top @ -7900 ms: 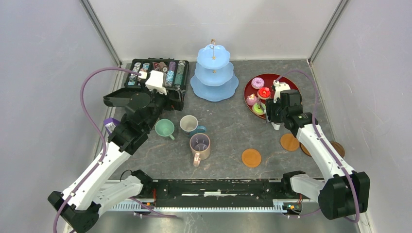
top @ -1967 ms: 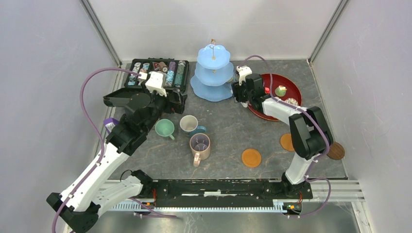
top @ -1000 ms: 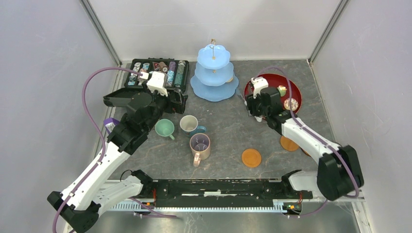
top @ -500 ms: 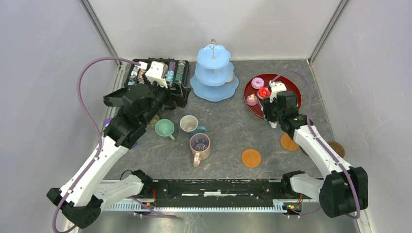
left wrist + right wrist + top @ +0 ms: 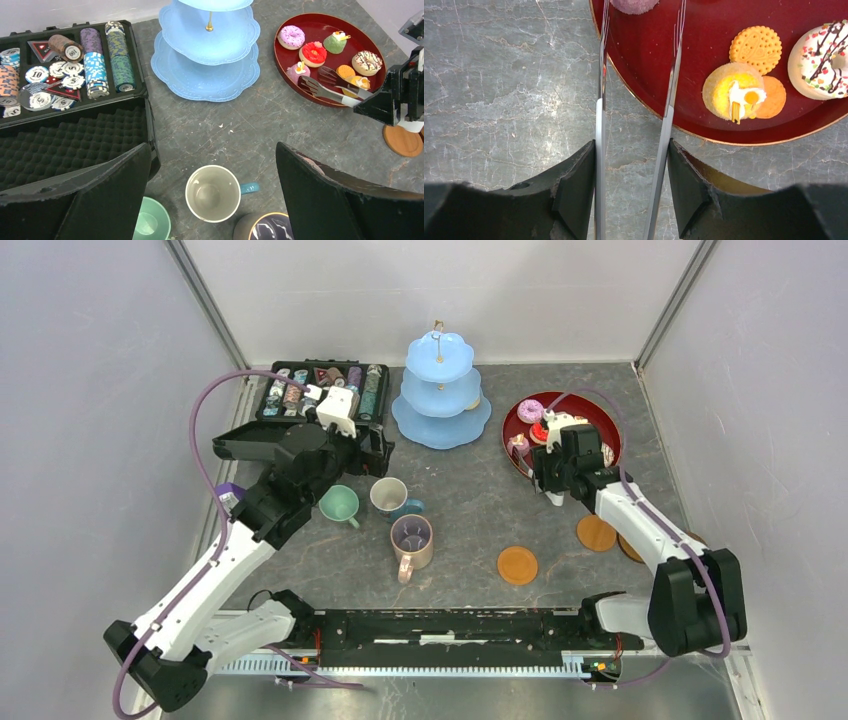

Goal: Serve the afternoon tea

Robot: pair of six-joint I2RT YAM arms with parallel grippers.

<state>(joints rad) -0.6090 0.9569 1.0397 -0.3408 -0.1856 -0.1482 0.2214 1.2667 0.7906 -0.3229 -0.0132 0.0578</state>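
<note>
Right claw (image 5: 631, 145) pinches the metal tongs (image 5: 669, 105); their tips reach over the red tray (image 5: 644, 50), which holds the pastries (image 5: 314, 52). Left claw (image 5: 212, 150) is spread wide above the mugs (image 5: 212, 192) standing on the bench (image 5: 470, 510).

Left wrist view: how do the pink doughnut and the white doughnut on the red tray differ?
The pink doughnut has pink icing with light sprinkles; the white doughnut has white icing with dark drizzle. The pink doughnut lies at the tray edge nearest the stand; the white doughnut lies at the opposite edge. Both are rings lying flat on the tray.
</note>
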